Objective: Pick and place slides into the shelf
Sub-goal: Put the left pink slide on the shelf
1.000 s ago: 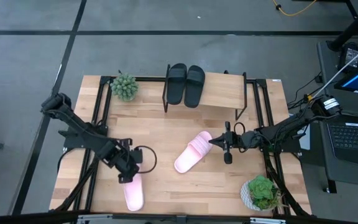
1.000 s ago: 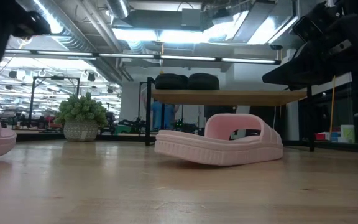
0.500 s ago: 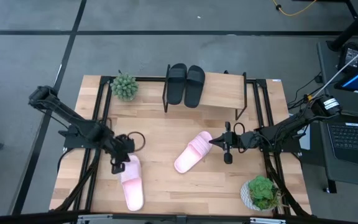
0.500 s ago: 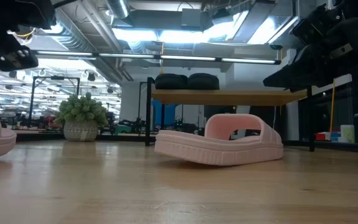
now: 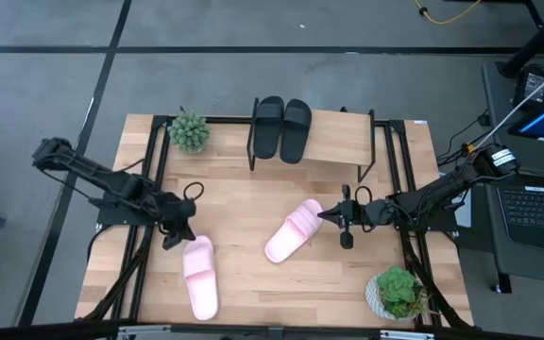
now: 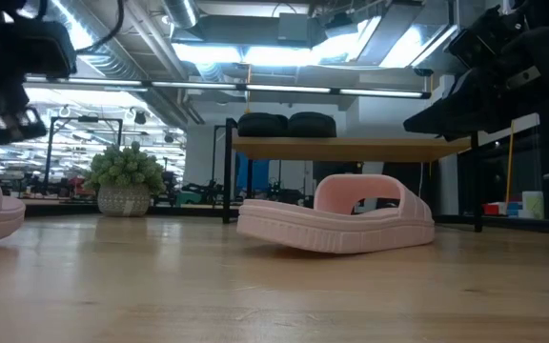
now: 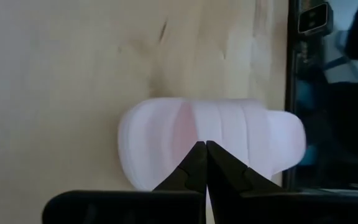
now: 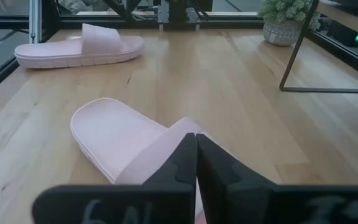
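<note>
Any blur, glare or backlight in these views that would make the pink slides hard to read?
Left wrist view: soft focus, pink slide edges smeared behind the shut left hand. Low view: bright ceiling lights backlight the scene, arms near-silhouettes, centre pink slide still clear. Right wrist view: sharp on that slide. High view: even light, no glare.

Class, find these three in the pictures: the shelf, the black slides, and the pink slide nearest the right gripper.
shelf (image 5: 338, 140), high view, bare plank top.
black slides (image 5: 282, 125), high view, straps of the pair.
pink slide (image 5: 294, 231), high view, ribbed strap.
</note>
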